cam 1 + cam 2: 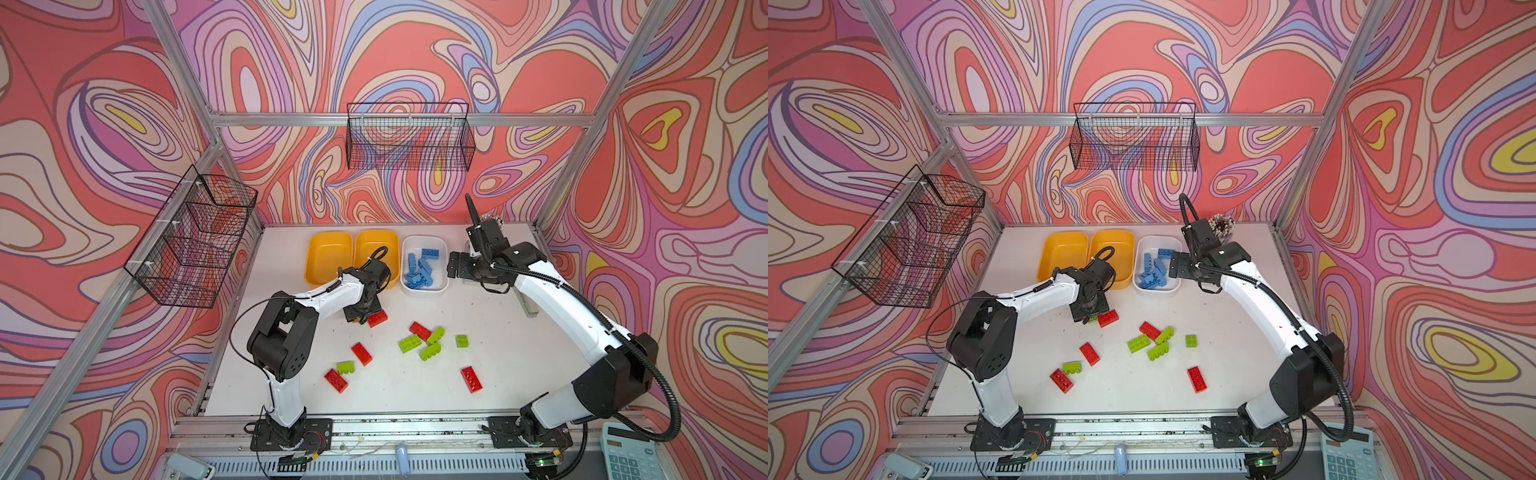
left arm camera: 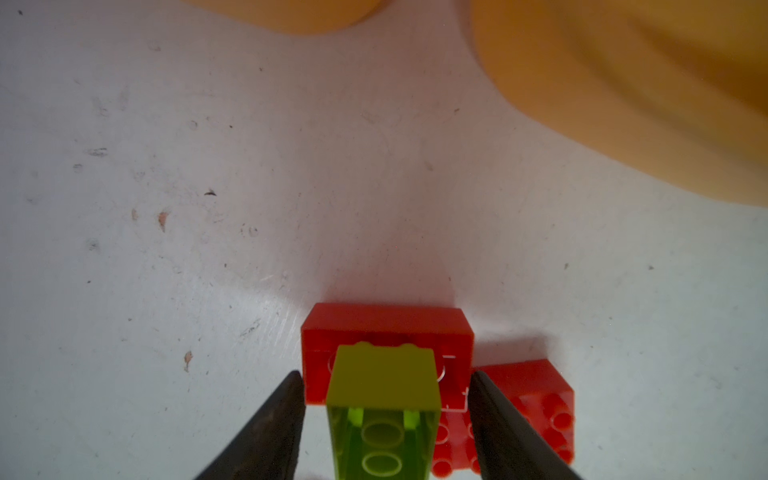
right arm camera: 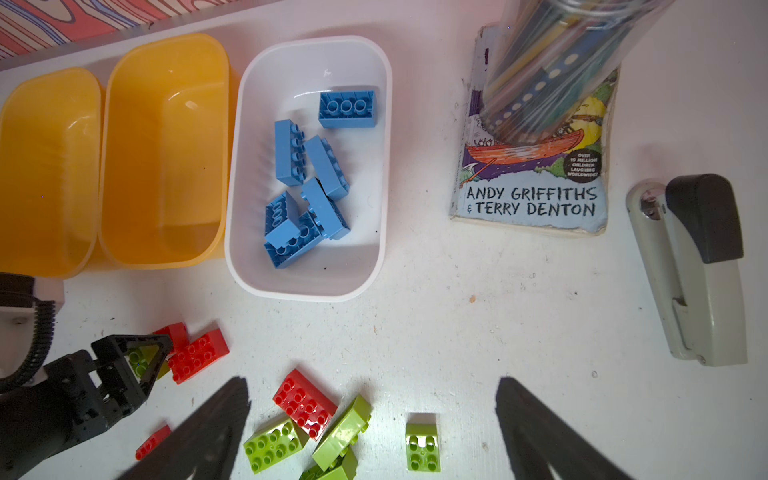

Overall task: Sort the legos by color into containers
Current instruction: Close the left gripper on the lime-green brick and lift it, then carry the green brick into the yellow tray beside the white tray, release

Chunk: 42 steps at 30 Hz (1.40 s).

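My left gripper (image 1: 361,318) (image 2: 385,374) is open and low over the table, its fingers on either side of a lime green lego (image 2: 382,386) lying on its side, with gaps both sides. A red lego (image 2: 386,328) lies against it and another red one (image 1: 377,318) beside. Two yellow-orange containers (image 1: 328,257) (image 1: 376,243) stand empty; the white container (image 1: 424,289) holds several blue legos (image 1: 420,268). My right gripper (image 1: 453,266) (image 3: 372,382) is open and empty, right of the white container. Loose red (image 1: 362,353) and green legos (image 1: 409,343) lie mid-table.
A book (image 3: 536,195) under a clear cup of pencils (image 3: 561,62) and a stapler (image 3: 690,270) sit at the back right. Black mesh baskets hang on the back wall (image 1: 409,137) and left wall (image 1: 195,241). A calculator (image 1: 627,453) lies off the table's front right.
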{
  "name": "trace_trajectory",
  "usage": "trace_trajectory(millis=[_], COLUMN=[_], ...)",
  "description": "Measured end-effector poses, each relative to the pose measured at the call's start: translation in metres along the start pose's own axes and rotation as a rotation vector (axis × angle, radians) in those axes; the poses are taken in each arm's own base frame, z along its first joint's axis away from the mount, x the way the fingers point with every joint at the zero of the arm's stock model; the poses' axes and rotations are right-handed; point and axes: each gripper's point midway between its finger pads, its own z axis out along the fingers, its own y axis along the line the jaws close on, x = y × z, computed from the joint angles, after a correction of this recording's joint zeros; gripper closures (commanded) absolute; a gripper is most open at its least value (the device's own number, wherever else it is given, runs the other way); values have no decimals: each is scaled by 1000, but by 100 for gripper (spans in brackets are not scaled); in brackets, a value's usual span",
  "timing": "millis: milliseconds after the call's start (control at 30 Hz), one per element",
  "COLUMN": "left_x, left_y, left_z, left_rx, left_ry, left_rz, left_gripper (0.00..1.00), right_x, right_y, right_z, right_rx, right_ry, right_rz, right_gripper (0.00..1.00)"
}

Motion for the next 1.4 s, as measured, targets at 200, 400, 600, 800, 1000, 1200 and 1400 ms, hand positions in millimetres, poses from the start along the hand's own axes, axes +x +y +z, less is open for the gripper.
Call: trace_trajectory(millis=[200, 400, 600, 800, 1000, 1200, 1400], left_x=[2, -2, -19, -61, -110, -148, -181], left_y=[1, -1, -14, -40, -79, -98, -107], left_z=[3, -3, -22, -59, -68, -33, 4], left_rx=[-10, -13, -1, 50, 106, 116, 185], left_ry=[9, 9, -12, -104, -185, -181, -130], left_rz=[14, 27, 50, 83, 110, 111, 52], left_gripper=[65, 78, 80, 79, 78, 74, 34], right_x=[-4, -9, -18, -28, -30, -32, -37], right_y=[2, 6, 12, 16, 16, 7, -4], right_z=[4, 17, 23, 17, 14, 3, -31], right_rx=[6, 16, 15, 2, 7, 42, 57], right_ry=[4, 22, 20, -5, -12, -33, -111], right_rz=[-1, -8, -13, -11, -6, 25, 101], right_gripper=[2, 2, 2, 2, 2, 2, 2])
